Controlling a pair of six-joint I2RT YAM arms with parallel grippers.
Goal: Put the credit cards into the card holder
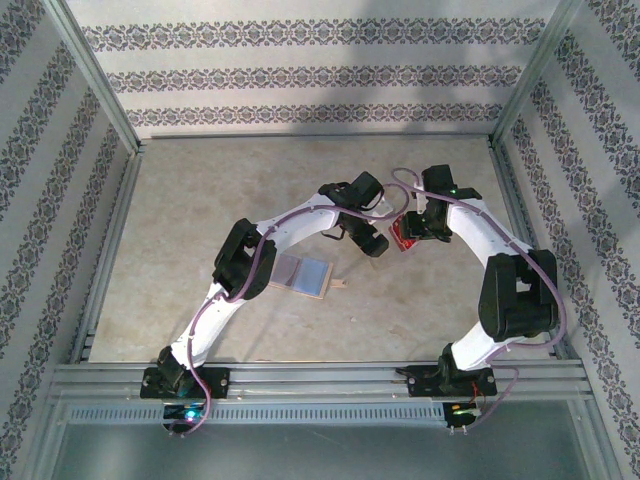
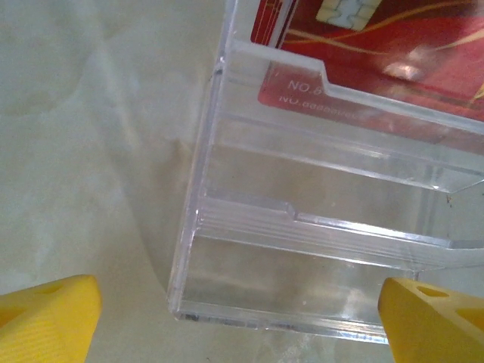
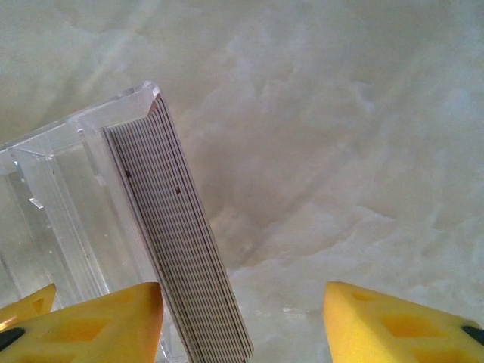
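Observation:
The credit cards [image 1: 403, 241] are a red stack standing in a clear plastic case [image 2: 302, 249] at the table's middle right. In the left wrist view their red faces [image 2: 393, 53] show through the case's far end. My left gripper [image 1: 372, 243] [image 2: 242, 321] is open, its yellow fingers on either side of the case's near end. My right gripper [image 1: 412, 235] [image 3: 242, 321] is open around the stack's edge [image 3: 178, 234], which lies against its left finger [image 3: 113, 325], with a wide gap to the other. The card holder [image 1: 303, 272] lies open and flat, left of both grippers.
Metal rails [image 1: 320, 375] run along the table's near edge, and patterned walls [image 1: 300, 75] close in the back and sides. Bare table [image 1: 200, 200] stretches left of and behind the arms. The left arm's elbow [image 1: 243, 262] hangs just left of the card holder.

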